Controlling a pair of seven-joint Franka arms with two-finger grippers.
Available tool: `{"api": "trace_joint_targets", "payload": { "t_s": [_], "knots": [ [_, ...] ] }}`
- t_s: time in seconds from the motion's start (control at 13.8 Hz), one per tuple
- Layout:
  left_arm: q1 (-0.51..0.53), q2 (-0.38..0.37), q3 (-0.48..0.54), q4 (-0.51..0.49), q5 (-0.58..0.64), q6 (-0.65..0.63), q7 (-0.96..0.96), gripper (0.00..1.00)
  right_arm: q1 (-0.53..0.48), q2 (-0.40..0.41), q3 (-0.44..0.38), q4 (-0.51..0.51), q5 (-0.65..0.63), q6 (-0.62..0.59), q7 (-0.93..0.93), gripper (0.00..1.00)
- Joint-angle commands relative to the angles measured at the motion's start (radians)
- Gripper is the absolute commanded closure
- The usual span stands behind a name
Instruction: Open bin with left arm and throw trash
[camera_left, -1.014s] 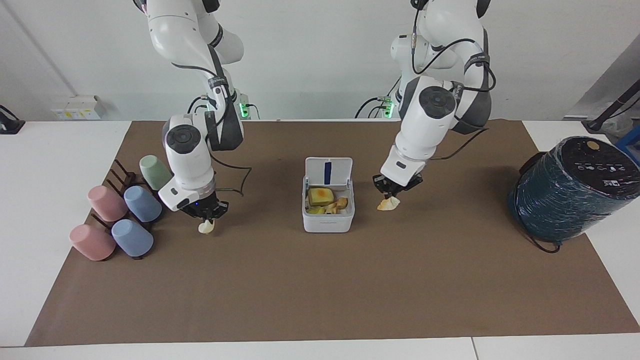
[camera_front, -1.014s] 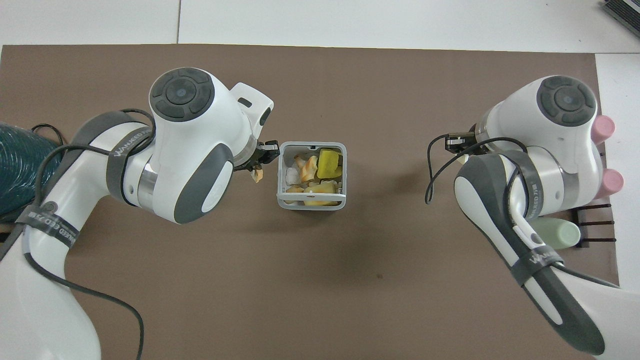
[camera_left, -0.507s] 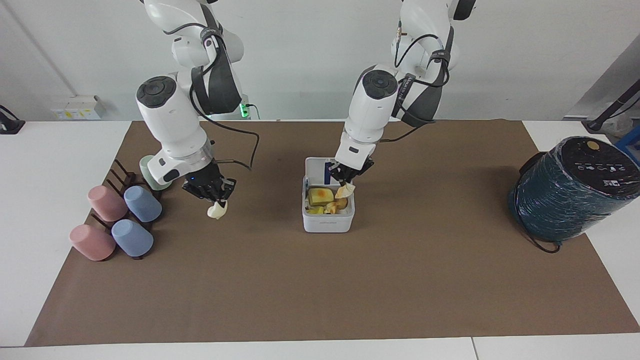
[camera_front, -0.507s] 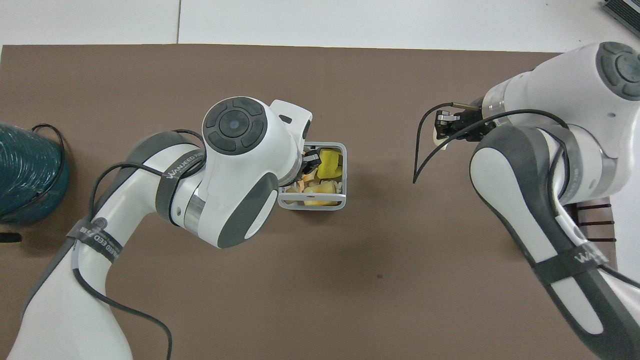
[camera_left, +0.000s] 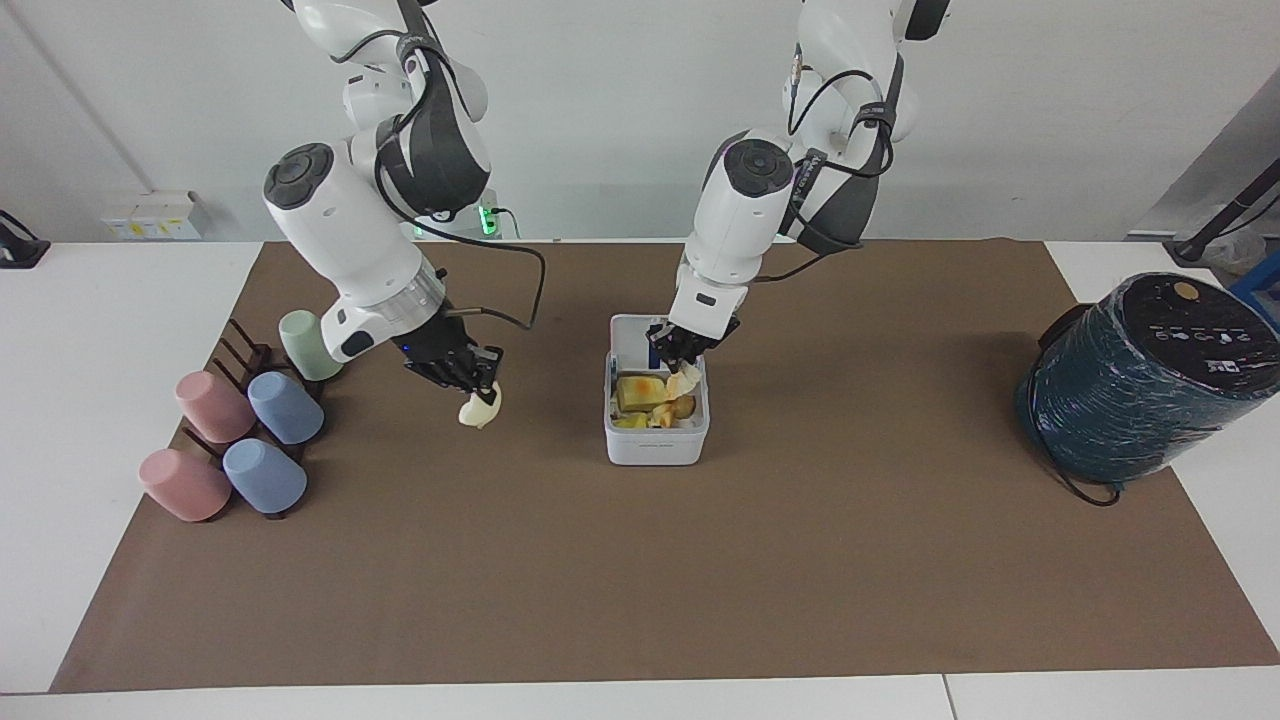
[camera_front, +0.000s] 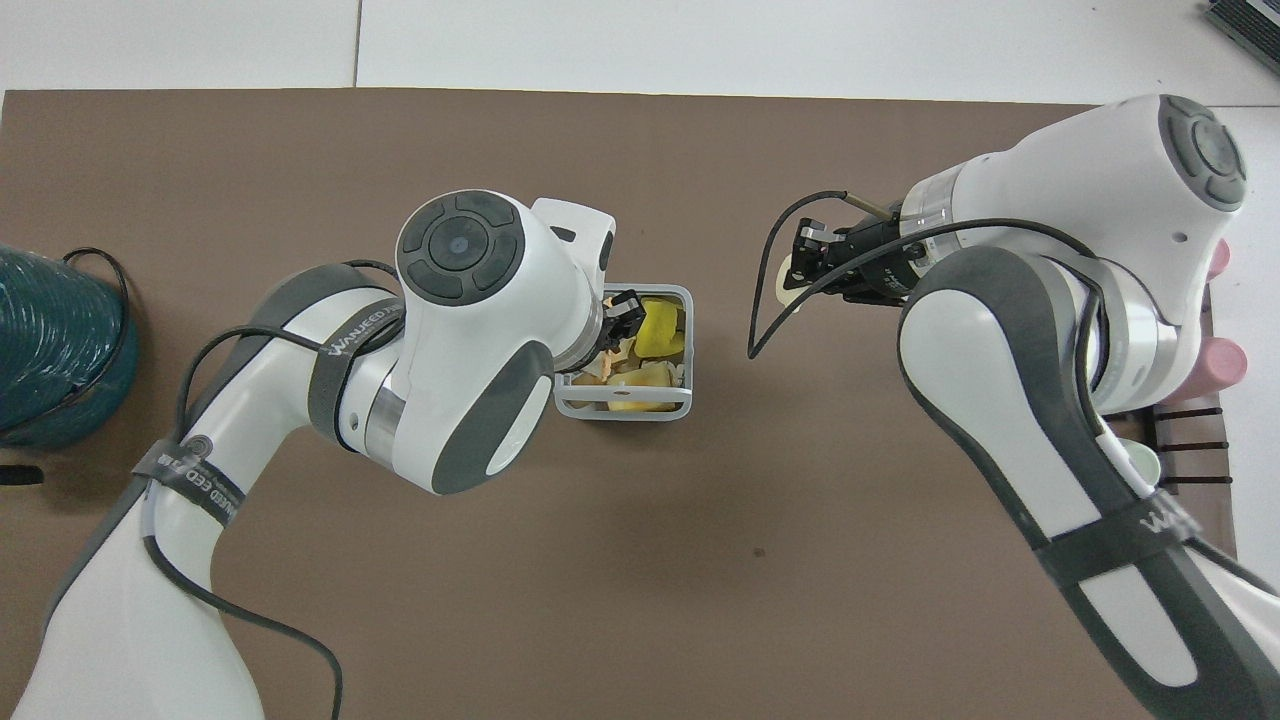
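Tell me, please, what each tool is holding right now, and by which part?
The right tool grips a pale scrap by its upper end, carried above the mat. The left tool is over the open bin; whether it grips the scrap under it cannot be told.

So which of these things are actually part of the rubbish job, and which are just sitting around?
Part of the job:
- open white bin, already holding scraps
- cream scrap carried by the right gripper
- scrap under the left gripper, over the bin

Just lying about:
- pastel cups on their rack
- dark-teal wrapped cylinder
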Motion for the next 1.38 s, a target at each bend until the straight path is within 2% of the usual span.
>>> {"api": "trace_joint_targets", "payload": {
  "t_s": [0.0, 0.36, 0.43, 0.72, 0.87, 1.01, 1.3],
  "knots": [
    [-0.01, -0.011, 0.011, -0.015, -0.02, 0.012, -0.021, 0.48, -0.012, 0.009, 0.004, 0.002, 0.038, 0.011, 0.016, 1.0],
    [-0.013, -0.006, 0.011, -0.005, -0.048, 0.023, -0.102, 0.42, -0.008, 0.009, 0.004, 0.002, 0.038, 0.013, 0.017, 1.0],
    [-0.011, -0.006, 0.011, -0.005, -0.048, 0.023, -0.102, 0.31, -0.008, 0.009, 0.004, 0.002, 0.038, 0.013, 0.019, 1.0],
    [-0.01, -0.005, 0.012, -0.002, -0.048, 0.023, -0.102, 0.16, -0.008, 0.008, 0.004, 0.0, 0.038, 0.014, 0.019, 1.0],
    [0.004, -0.005, 0.012, 0.001, -0.048, 0.022, -0.1, 0.16, -0.004, 0.009, 0.004, 0.002, 0.038, 0.032, 0.025, 1.0],
    [0.016, -0.003, 0.025, 0.021, -0.048, 0.014, -0.097, 0.16, 0.057, 0.014, 0.004, 0.002, 0.038, 0.097, 0.089, 1.0],
    [0.151, -0.011, 0.026, 0.069, -0.037, -0.059, -0.048, 0.2, 0.143, 0.055, 0.004, 0.005, 0.064, 0.178, 0.165, 1.0]
  ]
}}
